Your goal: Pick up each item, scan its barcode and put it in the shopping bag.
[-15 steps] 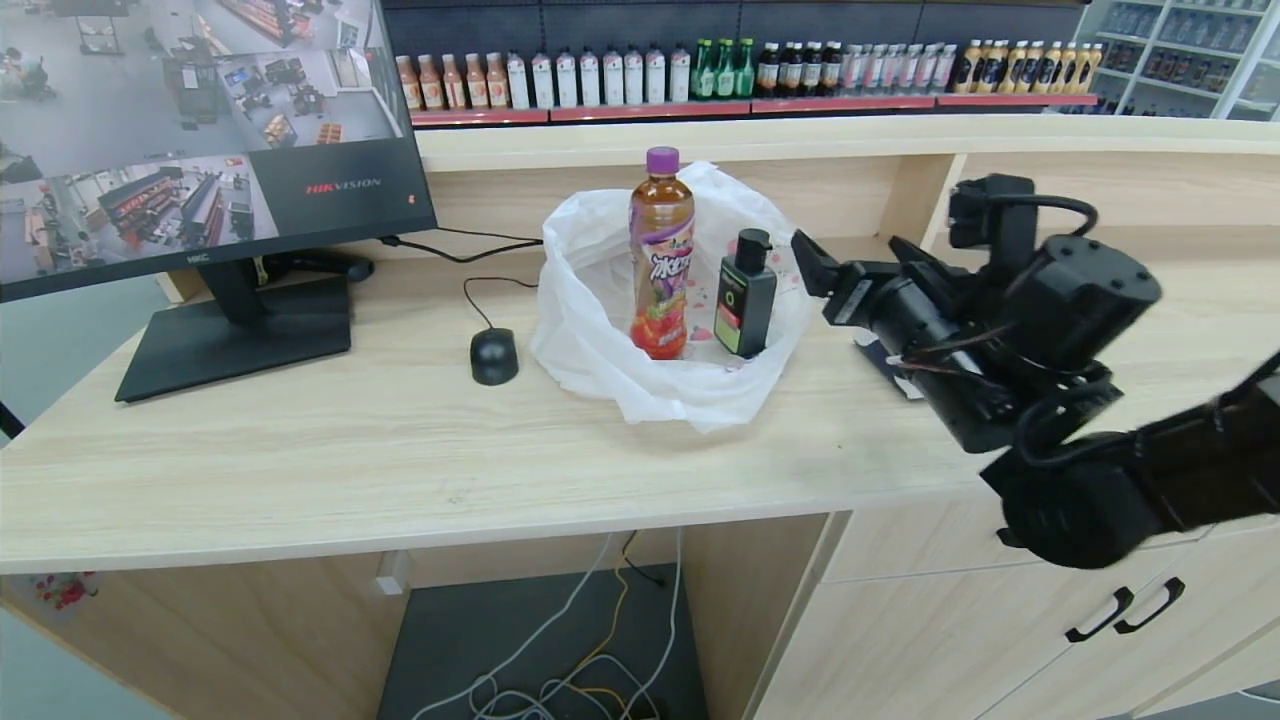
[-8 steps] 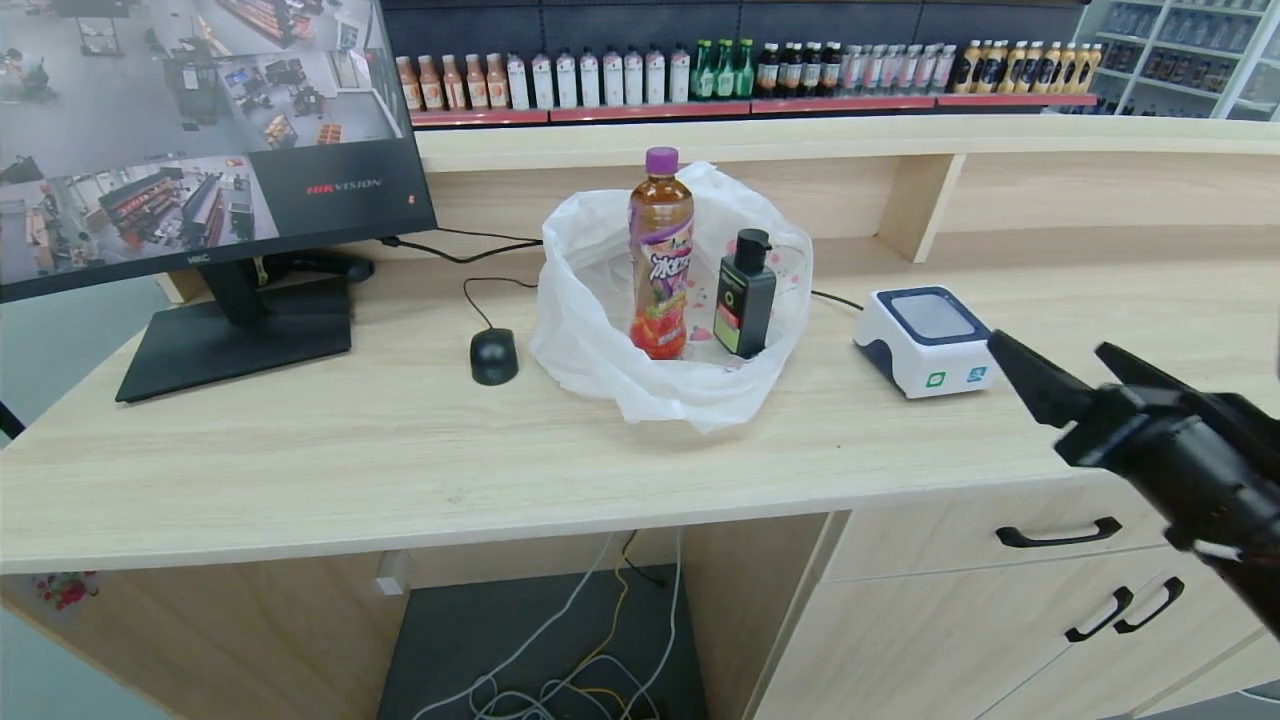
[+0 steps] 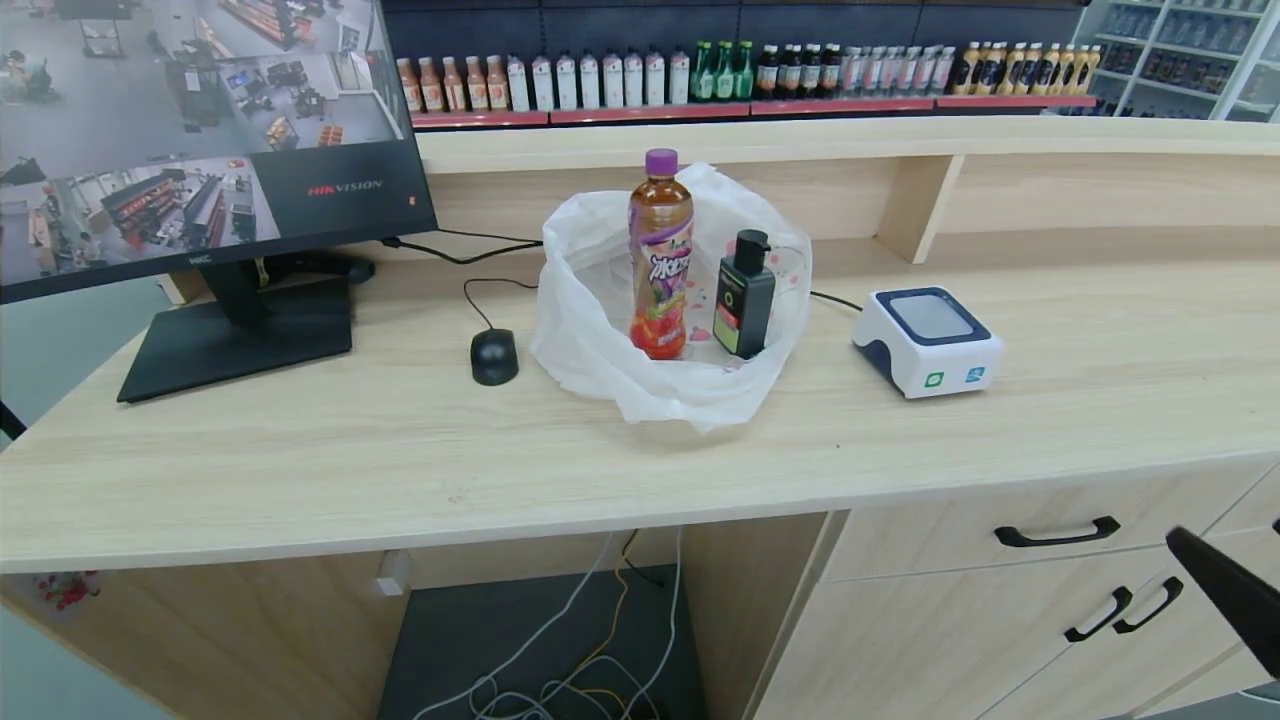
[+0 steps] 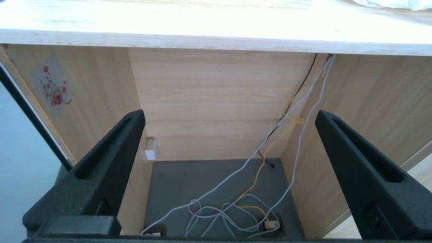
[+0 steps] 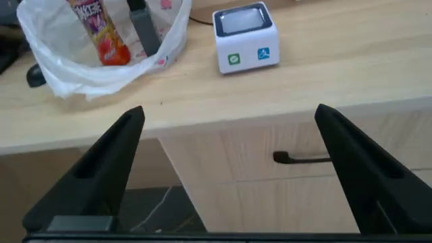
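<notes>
A white shopping bag (image 3: 600, 340) stands open on the wooden counter (image 3: 400, 440). Upright inside it are an orange drink bottle with a purple cap (image 3: 660, 265) and a black pump bottle (image 3: 745, 295). To the right of the bag sits a white barcode scanner (image 3: 927, 340). My right gripper (image 5: 229, 175) is open and empty, high in front of the counter edge, facing the bag (image 5: 61, 74) and the scanner (image 5: 244, 37); one of its fingers (image 3: 1225, 595) shows at the lower right. My left gripper (image 4: 229, 175) is open and empty, higher than the counter top.
A monitor (image 3: 190, 130) on a black stand and a wired mouse (image 3: 494, 355) occupy the counter's left. Loose cables (image 3: 560, 660) lie in the recess under the counter. Drawers with black handles (image 3: 1058, 535) are at the lower right. A raised ledge (image 3: 800, 135) runs behind the bag.
My right arm has drawn back from beside the bag, down and to the right, past the counter's front edge. The scanner it covered is now in plain sight.
</notes>
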Robot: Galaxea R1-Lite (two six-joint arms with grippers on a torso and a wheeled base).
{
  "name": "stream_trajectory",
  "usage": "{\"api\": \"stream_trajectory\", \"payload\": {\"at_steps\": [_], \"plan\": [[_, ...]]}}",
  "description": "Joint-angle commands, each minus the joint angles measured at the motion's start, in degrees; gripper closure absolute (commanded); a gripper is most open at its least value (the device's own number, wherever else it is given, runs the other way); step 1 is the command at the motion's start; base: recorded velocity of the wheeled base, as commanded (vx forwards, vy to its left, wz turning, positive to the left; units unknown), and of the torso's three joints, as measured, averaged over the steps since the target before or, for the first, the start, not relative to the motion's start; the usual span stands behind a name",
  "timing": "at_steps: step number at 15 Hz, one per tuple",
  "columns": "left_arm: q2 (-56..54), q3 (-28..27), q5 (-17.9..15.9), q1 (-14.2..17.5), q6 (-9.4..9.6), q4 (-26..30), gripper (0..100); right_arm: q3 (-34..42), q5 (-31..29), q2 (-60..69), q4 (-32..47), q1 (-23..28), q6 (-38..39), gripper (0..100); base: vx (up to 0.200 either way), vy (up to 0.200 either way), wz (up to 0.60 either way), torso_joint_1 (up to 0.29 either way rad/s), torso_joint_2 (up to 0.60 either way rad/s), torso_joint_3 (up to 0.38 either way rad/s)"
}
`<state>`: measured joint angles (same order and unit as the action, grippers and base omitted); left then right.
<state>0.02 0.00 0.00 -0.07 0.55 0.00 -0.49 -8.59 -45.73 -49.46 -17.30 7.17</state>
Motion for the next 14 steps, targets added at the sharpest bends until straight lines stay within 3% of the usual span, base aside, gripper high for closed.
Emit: {"api": "stream_trajectory", "payload": {"at_steps": [1, 3, 6, 10, 14], "plan": [[-0.02, 0.00, 0.00, -0.01, -0.02, 0.00, 0, -0.04, 2.97, 25.60, 24.76, -1.60, -2.33, 0, 0.000, 0.000, 0.00, 0.000, 0.00, 0.000], [-0.02, 0.00, 0.00, -0.01, 0.07, 0.00, 0, -0.04, 5.17, 34.30, 36.27, -1.60, -3.21, 0, 0.000, 0.000, 0.00, 0.000, 0.00, 0.000], [-0.02, 0.00, 0.00, -0.01, -0.02, 0.00, 0, 0.22, 6.05, 40.01, 45.68, -1.60, -5.23, 0, 0.000, 0.000, 0.00, 0.000, 0.00, 0.000], [-0.02, 0.00, 0.00, 0.07, -0.20, 0.00, 0, 0.40, 6.05, 40.19, 49.46, 0.16, -8.31, 0, 0.000, 0.000, 0.00, 0.000, 0.00, 0.000], [-0.02, 0.00, 0.00, 0.07, -0.28, 0.00, 0, 0.40, 6.13, 37.64, 49.46, 9.83, -8.31, 0, 0.000, 0.000, 0.00, 0.000, 0.00, 0.000]]}}
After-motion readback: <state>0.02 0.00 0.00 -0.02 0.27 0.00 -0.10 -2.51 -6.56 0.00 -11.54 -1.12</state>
